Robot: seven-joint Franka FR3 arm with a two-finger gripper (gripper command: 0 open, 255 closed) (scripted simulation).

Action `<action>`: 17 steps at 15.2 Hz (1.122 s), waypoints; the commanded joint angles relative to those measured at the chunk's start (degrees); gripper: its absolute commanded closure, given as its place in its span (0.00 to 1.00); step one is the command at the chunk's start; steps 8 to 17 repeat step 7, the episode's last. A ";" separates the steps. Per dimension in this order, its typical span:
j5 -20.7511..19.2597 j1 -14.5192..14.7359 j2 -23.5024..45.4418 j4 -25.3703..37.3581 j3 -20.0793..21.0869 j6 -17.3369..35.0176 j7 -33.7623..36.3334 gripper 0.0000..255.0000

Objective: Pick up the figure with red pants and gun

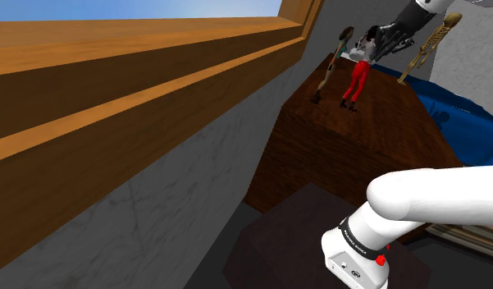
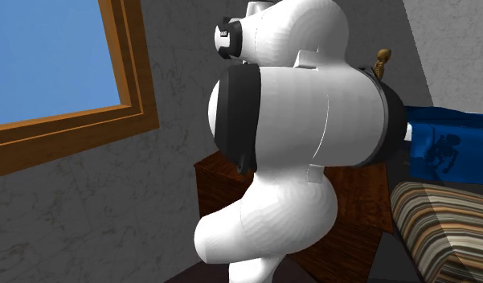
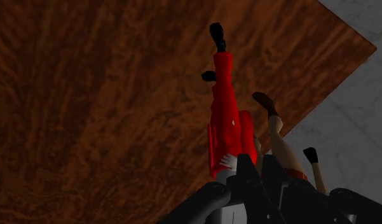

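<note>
Directly beneath the gripper (image 1: pixel 382 39), on a dark wooden cabinet top (image 1: pixel 384 123), stands the figure with red pants (image 1: pixel 358 82). Its long axis is close to vertical. Both black shoes are planted on the wood, and the red legs rise from them, with a slight lean, toward the gripper. The light grey upper body reaches the black hand and merges with it. In the wrist view the red legs (image 3: pixel 224 114) run straight away from the gripper, with the shoes at the far end, one a little farther out than the other. The waist disappears among the dark shapes of the hand. The gripper sits right at the figure's torso, but it cannot be told from these views whether it is closed on the figure or merely around it.

Just beside the gripper, on the wall side, a second figure (image 1: pixel 326 70) with bare legs (image 3: pixel 278 137) also stands feet down on the wood. On the gripper's opposite side a tan skeleton figure (image 1: pixel 429 45) leans at the cabinet's far edge. Blue bedding (image 1: pixel 466 115) lies beyond it.
</note>
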 commanded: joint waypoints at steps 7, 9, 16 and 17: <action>0.44 0.32 1.90 6.42 0.19 -4.50 -0.20 1.00; 0.44 0.32 1.90 6.42 0.19 -4.50 -0.20 1.00; 0.44 0.32 1.90 6.42 0.19 -4.50 -0.20 1.00; 0.44 0.32 1.90 6.42 0.19 -4.50 -0.20 1.00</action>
